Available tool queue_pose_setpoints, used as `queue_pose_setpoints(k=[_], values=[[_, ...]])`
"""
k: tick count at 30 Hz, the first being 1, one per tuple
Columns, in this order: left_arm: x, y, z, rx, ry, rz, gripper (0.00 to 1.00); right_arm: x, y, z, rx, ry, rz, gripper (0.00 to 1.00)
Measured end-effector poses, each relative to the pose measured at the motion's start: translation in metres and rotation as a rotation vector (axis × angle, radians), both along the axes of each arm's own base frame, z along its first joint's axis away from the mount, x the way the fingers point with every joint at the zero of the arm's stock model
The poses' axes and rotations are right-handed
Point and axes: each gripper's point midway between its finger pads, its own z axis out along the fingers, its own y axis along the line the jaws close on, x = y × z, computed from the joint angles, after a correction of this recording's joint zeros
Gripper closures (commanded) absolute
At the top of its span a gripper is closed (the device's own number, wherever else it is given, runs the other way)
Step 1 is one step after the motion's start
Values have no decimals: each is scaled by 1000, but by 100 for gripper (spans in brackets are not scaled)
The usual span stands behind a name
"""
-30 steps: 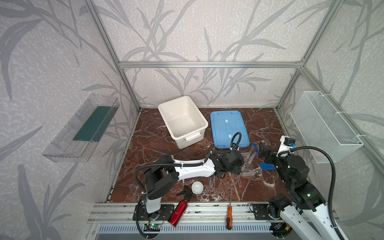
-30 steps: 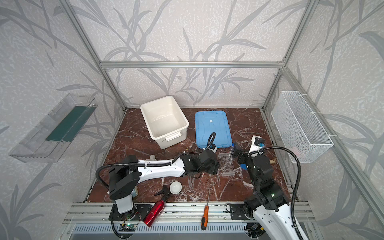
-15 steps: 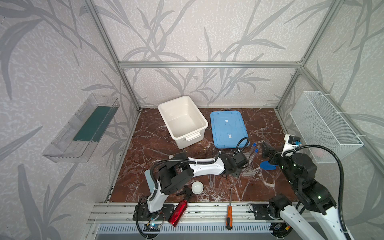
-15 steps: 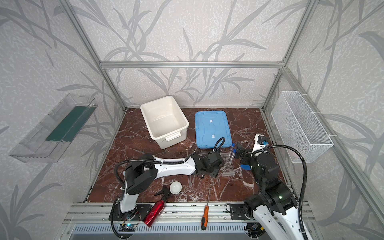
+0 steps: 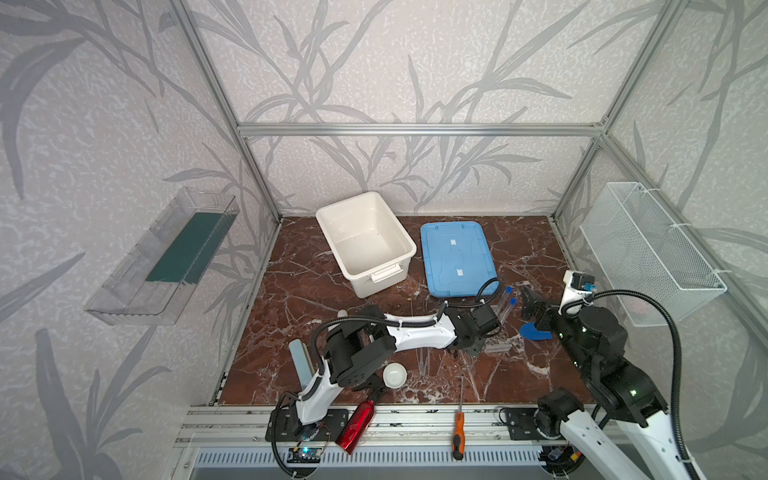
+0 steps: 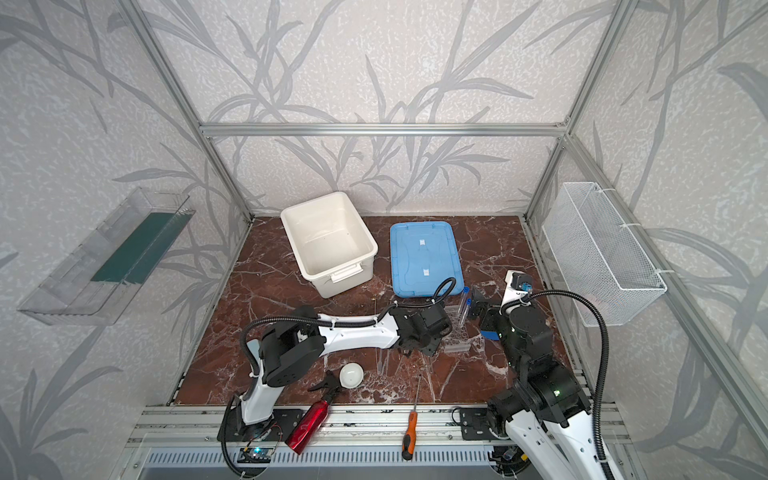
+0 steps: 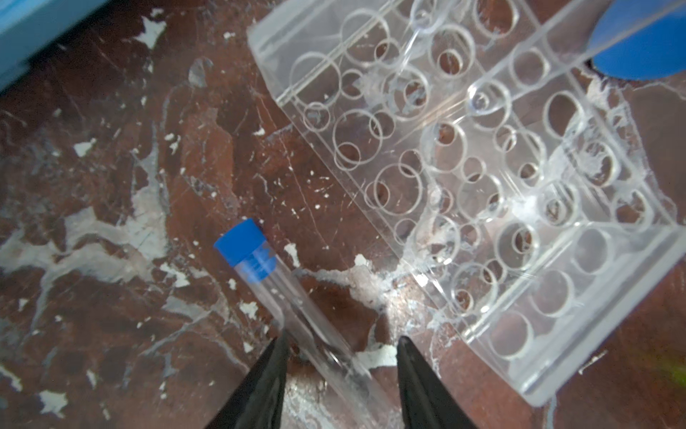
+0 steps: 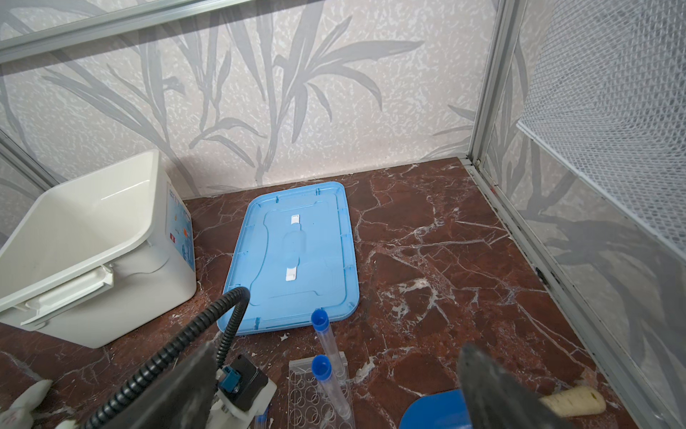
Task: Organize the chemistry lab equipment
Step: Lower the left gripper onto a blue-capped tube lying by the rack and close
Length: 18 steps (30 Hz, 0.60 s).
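A clear blue-capped tube (image 7: 247, 241) lies on the marble beside the clear perforated rack (image 7: 482, 178). My left gripper (image 7: 342, 340) is open and straddles its body: one finger touches the tube and the other stands apart from it. In both top views this gripper (image 5: 471, 348) (image 6: 419, 347) sits just left of the rack (image 5: 496, 343). Two more blue-capped tubes (image 8: 321, 327) (image 8: 326, 375) stand tilted in the rack. My right gripper (image 8: 337, 347) (image 5: 530, 301) hangs wide open and empty, right of the rack. A white round dish (image 5: 395, 374) and thin clear droppers (image 5: 422, 361) lie near the front.
At the back stand a white bin (image 5: 386, 274) and a flat blue lid (image 5: 455, 257). A blue disc (image 5: 534, 331) lies under the right arm. A red spray bottle (image 5: 357, 424) and an orange-handled screwdriver (image 5: 457, 432) rest on the front rail. A wire basket (image 5: 648, 249) hangs on the right wall.
My left gripper's jaws have narrowed around the lying tube, and that arm's elbow has swung to the right. The right arm has drifted slightly right, still open.
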Motion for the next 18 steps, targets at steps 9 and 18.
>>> queue_pose_setpoints(k=[9,18], values=[[-11,18,-6,37,32,-6,62,6,17,-10,-19,39,87,1],[-56,53,-7,43,159,-31,63,16,50,-29,-12,119,245,1]])
